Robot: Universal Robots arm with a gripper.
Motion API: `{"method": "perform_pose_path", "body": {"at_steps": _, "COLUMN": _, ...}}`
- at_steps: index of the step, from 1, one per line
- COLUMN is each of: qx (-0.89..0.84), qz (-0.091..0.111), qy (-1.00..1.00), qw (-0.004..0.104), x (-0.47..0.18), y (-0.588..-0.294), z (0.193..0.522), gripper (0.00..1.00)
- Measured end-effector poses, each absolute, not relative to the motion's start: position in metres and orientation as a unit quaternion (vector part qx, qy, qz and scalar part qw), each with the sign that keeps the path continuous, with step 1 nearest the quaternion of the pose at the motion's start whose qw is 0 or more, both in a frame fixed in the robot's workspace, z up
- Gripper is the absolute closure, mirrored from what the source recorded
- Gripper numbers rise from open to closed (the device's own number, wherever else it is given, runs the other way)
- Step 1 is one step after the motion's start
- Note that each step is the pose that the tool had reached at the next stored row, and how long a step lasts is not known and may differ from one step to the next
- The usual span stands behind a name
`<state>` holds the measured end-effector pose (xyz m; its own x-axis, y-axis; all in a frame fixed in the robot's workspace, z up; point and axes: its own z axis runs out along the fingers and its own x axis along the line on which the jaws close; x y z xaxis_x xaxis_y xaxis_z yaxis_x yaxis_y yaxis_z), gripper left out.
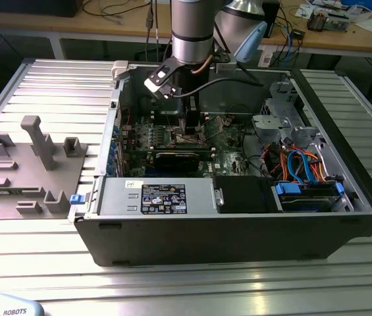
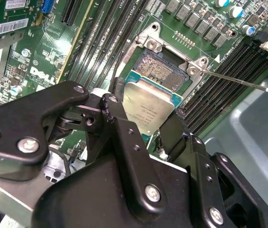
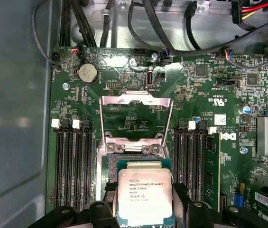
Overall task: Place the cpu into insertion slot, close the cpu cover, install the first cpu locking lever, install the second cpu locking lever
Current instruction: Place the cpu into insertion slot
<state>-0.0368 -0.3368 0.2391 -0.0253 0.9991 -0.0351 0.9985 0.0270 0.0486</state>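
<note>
Dull silvery metal cpu [image 3: 144, 197], shiny bare metal cpu cover [image 3: 124, 99], matt black end effector [image 2: 145, 114]

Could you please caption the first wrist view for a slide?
The gripper holds the cpu over the insertion slot, cpu cover flipped open.

Power supply [image 1: 162, 197] lies inside the case [image 1: 238, 237]; grey fixture [image 1: 21, 164], perhaps plastic, beside it

Printed lines [image 3: 140, 189] on cpu [image 3: 145, 209], sticker [image 1: 163, 198] on power supply [image 1: 115, 197], white lettering [image 3: 228, 137] on motherboard [image 3: 205, 85]
</note>
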Motion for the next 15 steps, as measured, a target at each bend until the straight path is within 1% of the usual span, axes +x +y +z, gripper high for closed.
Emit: {"method": "perform_pose_path", "body": {"at_steps": 15, "qx": 0.697, "qz": 0.005, "qy": 0.716, "qw": 0.03, "x": -0.0368, "y": -0.3368, "z": 0.2353, "gripper": 0.46}}
